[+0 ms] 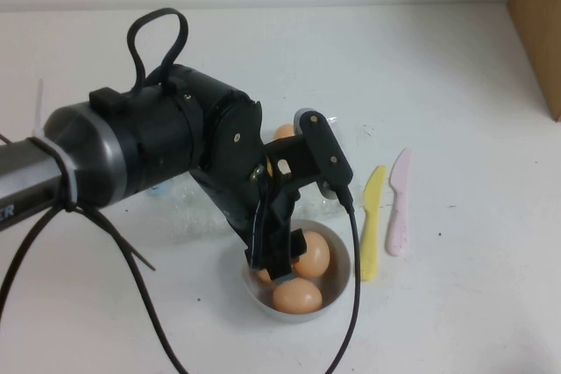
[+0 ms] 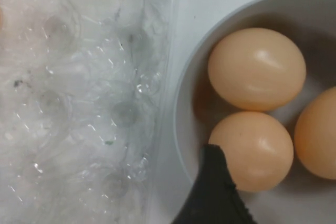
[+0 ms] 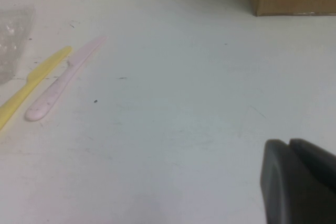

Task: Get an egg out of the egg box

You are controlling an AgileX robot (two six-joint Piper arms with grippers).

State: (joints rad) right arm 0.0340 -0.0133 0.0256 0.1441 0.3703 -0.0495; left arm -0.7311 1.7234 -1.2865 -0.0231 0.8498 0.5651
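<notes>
The clear plastic egg box [image 1: 355, 142] lies behind my left arm, which hides most of it; in the left wrist view [image 2: 79, 103] its cups look empty. One tan egg [image 1: 283, 131] peeks out at the box's far side. The pale grey bowl [image 1: 340, 282] in front of the box holds three eggs [image 2: 256, 69], [image 2: 252, 150], [image 2: 317, 135]. My left gripper [image 1: 279, 256] reaches down into the bowl and is open; one black finger [image 2: 212, 192] touches the nearest egg, which rests in the bowl. My right gripper [image 3: 289, 142] is shut and empty, low over bare table.
A yellow plastic knife [image 1: 372, 221] and a pink one [image 1: 399, 203] lie side by side just right of the bowl. A brown cardboard box [image 1: 539, 24] stands at the far right edge. The left arm's cable hangs beside the bowl.
</notes>
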